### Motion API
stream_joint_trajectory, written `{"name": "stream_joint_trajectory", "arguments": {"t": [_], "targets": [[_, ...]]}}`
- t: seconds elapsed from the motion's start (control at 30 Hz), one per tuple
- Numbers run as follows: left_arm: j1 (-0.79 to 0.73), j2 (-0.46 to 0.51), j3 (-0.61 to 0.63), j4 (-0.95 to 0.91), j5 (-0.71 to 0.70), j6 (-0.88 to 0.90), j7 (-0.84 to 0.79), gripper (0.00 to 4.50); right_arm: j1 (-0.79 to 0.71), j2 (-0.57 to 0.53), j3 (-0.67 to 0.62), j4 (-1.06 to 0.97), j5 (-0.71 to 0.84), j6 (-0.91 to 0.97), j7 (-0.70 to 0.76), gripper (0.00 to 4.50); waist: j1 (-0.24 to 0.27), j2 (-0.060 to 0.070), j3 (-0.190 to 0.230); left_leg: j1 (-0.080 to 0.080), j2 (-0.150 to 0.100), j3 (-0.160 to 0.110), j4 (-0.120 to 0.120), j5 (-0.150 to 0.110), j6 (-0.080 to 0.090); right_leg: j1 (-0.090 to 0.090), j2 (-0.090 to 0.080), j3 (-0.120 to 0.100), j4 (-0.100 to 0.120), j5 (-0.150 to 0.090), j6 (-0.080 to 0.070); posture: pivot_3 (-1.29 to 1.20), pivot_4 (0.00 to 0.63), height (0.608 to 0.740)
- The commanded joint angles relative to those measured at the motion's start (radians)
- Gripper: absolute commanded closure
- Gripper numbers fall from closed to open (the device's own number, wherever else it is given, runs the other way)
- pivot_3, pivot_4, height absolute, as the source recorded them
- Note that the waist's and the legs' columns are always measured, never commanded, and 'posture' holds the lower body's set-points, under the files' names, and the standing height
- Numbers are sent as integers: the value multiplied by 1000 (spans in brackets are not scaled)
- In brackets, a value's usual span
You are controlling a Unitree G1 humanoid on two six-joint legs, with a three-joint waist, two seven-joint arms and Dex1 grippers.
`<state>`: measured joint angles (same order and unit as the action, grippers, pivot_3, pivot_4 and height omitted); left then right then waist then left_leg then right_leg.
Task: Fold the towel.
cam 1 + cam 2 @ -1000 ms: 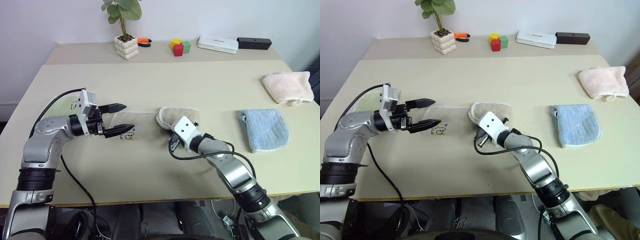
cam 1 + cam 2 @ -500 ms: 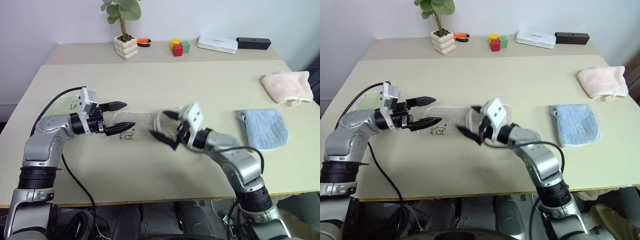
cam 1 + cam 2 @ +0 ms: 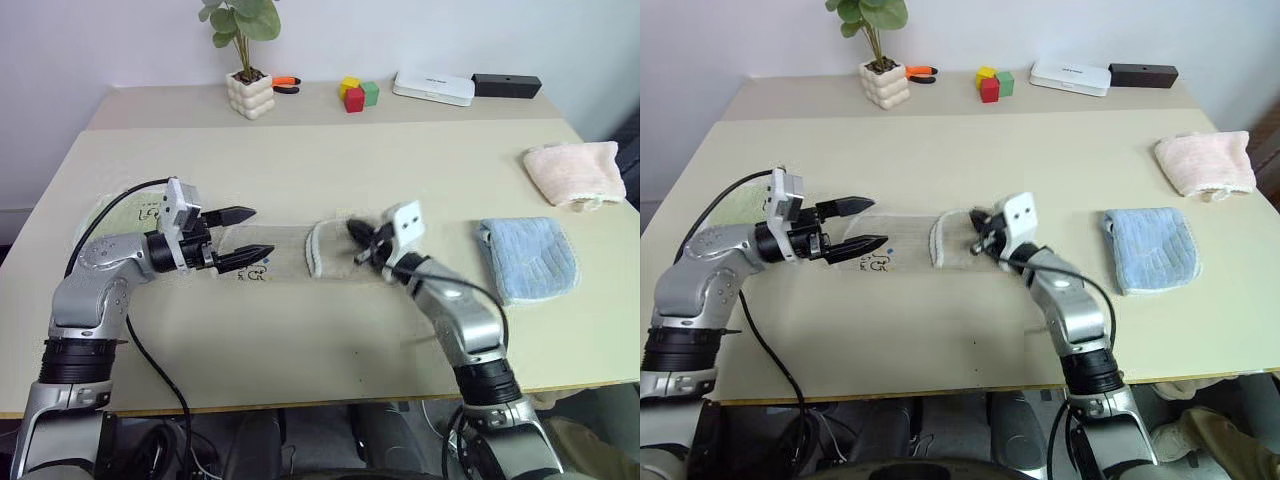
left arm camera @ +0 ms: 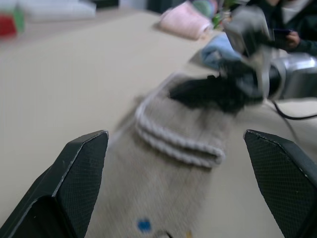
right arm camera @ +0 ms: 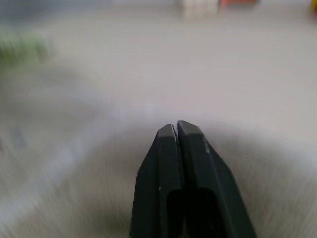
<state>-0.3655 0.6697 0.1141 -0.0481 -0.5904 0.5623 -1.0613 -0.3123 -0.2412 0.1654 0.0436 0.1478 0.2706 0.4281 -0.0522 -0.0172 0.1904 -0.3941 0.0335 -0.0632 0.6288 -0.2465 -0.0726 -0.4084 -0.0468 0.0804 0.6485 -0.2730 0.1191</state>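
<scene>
Towel (image 3: 300, 252) of beige terry lies stretched flat along the near middle of the surface (image 3: 330, 170), its right end doubled over into a short fold with whitish edging, its dark printed logo toward the left end. Left end effector (image 3: 247, 234) hovers over that left end with its two black fingers spread wide, holding nothing. Right end effector (image 3: 355, 232) sits at the folded right end, fingers pressed together; the right wrist view shows the two tips meeting with no cloth between them, above blurred towel. Farther right lie a light blue folded towel (image 3: 530, 258) and, beyond it, a pink folded towel (image 3: 577, 174), both well apart from the beige one. A pale green towel (image 3: 135, 210) shows behind the left arm. A potted plant (image 3: 248, 62), coloured blocks (image 3: 360, 94) and a white box (image 3: 434, 88) stand along the far edge.
</scene>
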Motion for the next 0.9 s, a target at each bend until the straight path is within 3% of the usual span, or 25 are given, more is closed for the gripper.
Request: {"name": "stream_joint_trajectory", "arguments": {"t": [0.03, 0.2, 0.27, 0.43, 0.53, 0.63, 0.77, 0.9], "targets": [[51, 2, 80, -112, -123, 178, 99, 0, 28, -17, 17, 61, -82, -73, -28, 4467, -1, -1, -1, 0, 0, 0, 0, 0, 0, 0, 0, 0, 0, 0, 0, 0, 150, 740], [152, -63, 193, -228, -284, 338, 270, 0, 19, -19, 16, 87, -118, -88, -43, 4467, 5, -3, -2, 3, 0, -1, 2, 0, 0, 5, 0, 0, 0, 0, 0, 0, 150, 740], [181, -115, 239, -260, -358, 399, 375, 0, -7, 5, -26, 58, -57, -63, -24, 3953, 7, -4, -2, 4, 0, -1, 2, 0, 0, 5, 0, 0, 0, 0, 0, 0, 150, 740], [244, -242, 329, -356, -539, 473, 639, 0, -76, 14, -124, -53, 51, -44, -1, 1727, 8, -4, -2, 3, 0, -1, 2, 0, 0, 5, 0, 0, 0, 0, 0, 0, 150, 740], [315, -274, 350, -404, -603, 477, 739, 0, -83, -40, -166, -162, 164, -3, 112, 224, 8, -3, -1, 3, 0, -1, 2, 0, 0, 4, -1, 0, 0, 0, 0, 0, 150, 740], [378, -320, 373, -434, -711, 460, 887, 0, -68, -160, -230, -275, 333, 130, 260, 59, 8, -3, -1, 3, 0, -1, 1, 0, 0, 4, -1, -1, 0, 0, 0, 0, 150, 740], [428, -360, 371, -438, -791, 422, 1036, 0, -31, -357, -277, -358, 455, 290, 403, 59, 15, -4, -1, 3, -1, -1, 2, 0, 0, 5, -1, -1, -1, -1, -2, 0, 150, 740], [460, -399, 358, -441, -827, 357, 1159, 0, 0, -474, -339, -430, 555, 363, 480, 59, 12, -4, -1, 3, -1, -1, 2, 0, 0, 5, -1, 0, -2, -2, -4, 0, 150, 740]]}}
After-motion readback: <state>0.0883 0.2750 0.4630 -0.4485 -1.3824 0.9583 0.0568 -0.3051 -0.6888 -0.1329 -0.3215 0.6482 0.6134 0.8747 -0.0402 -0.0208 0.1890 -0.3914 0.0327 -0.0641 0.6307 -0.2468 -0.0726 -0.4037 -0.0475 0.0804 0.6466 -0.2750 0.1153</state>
